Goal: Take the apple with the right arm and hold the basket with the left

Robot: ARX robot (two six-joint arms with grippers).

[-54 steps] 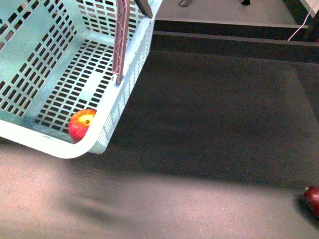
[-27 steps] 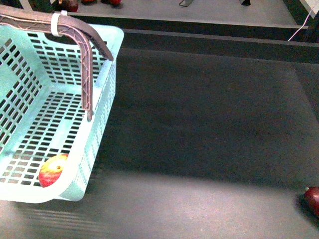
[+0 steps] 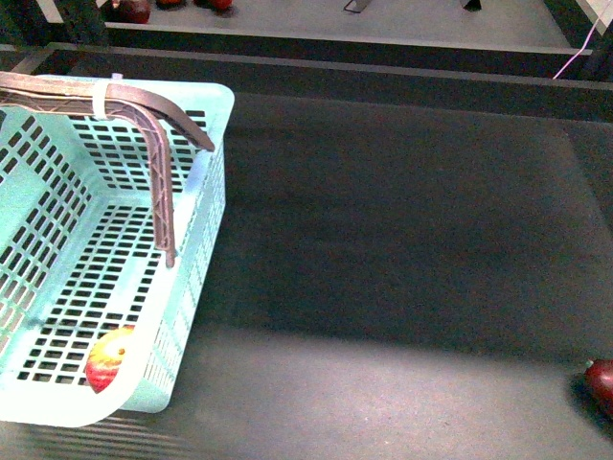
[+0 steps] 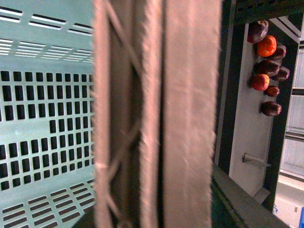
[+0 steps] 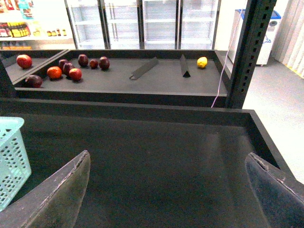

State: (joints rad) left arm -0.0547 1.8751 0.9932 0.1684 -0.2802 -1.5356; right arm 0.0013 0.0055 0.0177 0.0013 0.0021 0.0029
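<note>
a pale turquoise slotted plastic basket (image 3: 206,201) fills the left of the front view, sitting over a dark grey table (image 3: 383,240). its brown handle (image 3: 161,182) arches across the open top, with a white tie (image 3: 99,99) wrapped round it near the bend. the apple (image 3: 108,357), bright red with a yellow patch, lies on the slotted floor inside the basket, tucked into the near corner on the robot's right side, close against the wall. a darker maroon fruit (image 3: 601,383) rests on the table at the far right edge of the picture, well apart from the basket. neither arm shows in the front view. the left wrist view is filled by the handle (image 4: 156,118) seen very close and blurred, with the basket's slotted walls (image 4: 42,118) behind it; the left gripper itself is out of sight, so whether its fingers clasp the handle cannot be told. the right wrist view shows the right gripper (image 5: 166,194) with its two dark fingers (image 5: 57,199) spread wide and nothing between them, above bare table, with a corner of the basket (image 5: 12,156) off to one side. beyond the table a lower shelf (image 5: 142,83) carries a cluster of red and maroon fruit (image 5: 66,69) and one yellow fruit (image 5: 202,62).
</note>
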